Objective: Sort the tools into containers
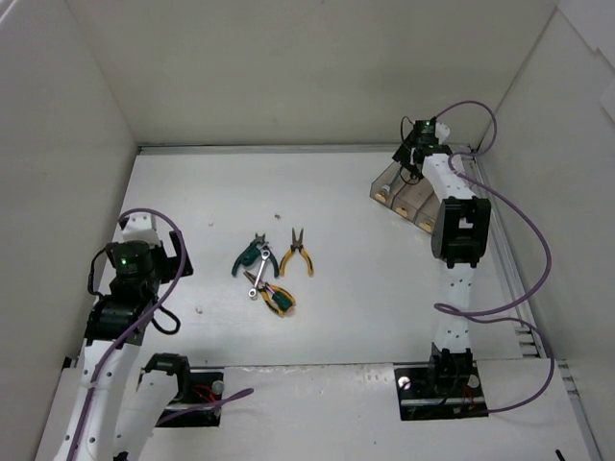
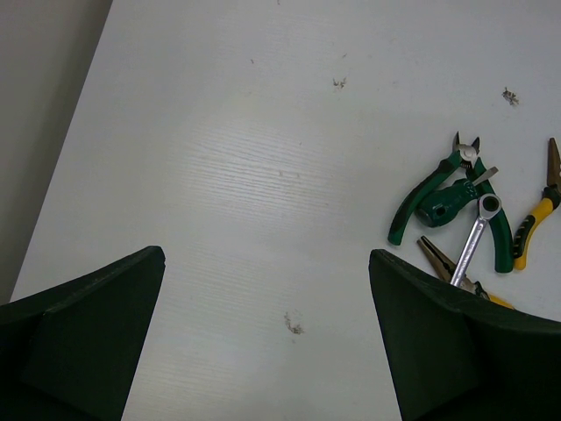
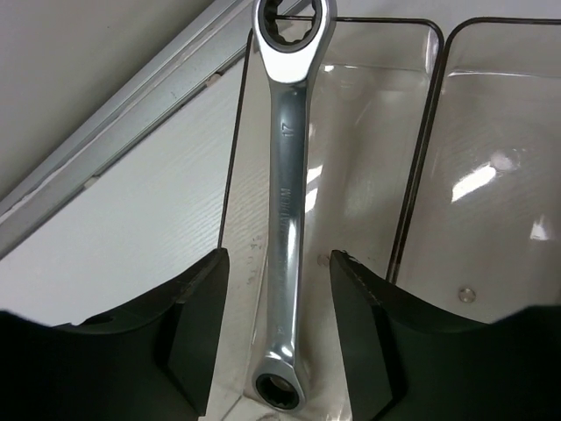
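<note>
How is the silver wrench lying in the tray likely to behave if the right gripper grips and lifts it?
The silver wrench is probably stiff and heavy for its size: it looks like solid polished metal. Its glossy shaft may slip or pivot in the right gripper. Being flat, it should not roll, but might slide on the smooth tray.

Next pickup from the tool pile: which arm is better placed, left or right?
Left. The left claw is open and empty, with the green-handled pliers close in its wrist view. The right claw is far off at the tray, open around a wrench.
</note>
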`<act>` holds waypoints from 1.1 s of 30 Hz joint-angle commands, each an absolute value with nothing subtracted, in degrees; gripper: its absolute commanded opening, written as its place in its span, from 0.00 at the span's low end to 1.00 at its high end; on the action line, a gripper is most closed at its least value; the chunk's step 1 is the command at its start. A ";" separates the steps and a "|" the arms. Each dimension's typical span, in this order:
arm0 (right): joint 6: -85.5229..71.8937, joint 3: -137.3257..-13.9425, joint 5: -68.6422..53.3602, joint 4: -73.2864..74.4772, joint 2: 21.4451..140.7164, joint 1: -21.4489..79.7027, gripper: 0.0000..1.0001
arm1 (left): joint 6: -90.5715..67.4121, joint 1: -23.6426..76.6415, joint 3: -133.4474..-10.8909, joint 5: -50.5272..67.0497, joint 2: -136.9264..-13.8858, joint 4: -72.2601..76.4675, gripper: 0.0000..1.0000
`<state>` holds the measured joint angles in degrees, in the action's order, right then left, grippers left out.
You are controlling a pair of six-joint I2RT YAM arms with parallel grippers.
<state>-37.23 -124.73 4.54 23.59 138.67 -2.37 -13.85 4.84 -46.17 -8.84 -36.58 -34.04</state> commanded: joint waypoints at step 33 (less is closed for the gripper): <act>-23.91 -74.80 8.62 20.13 80.34 14.85 0.48 | -11.34 5.54 -47.11 4.22 -38.76 -29.97 0.99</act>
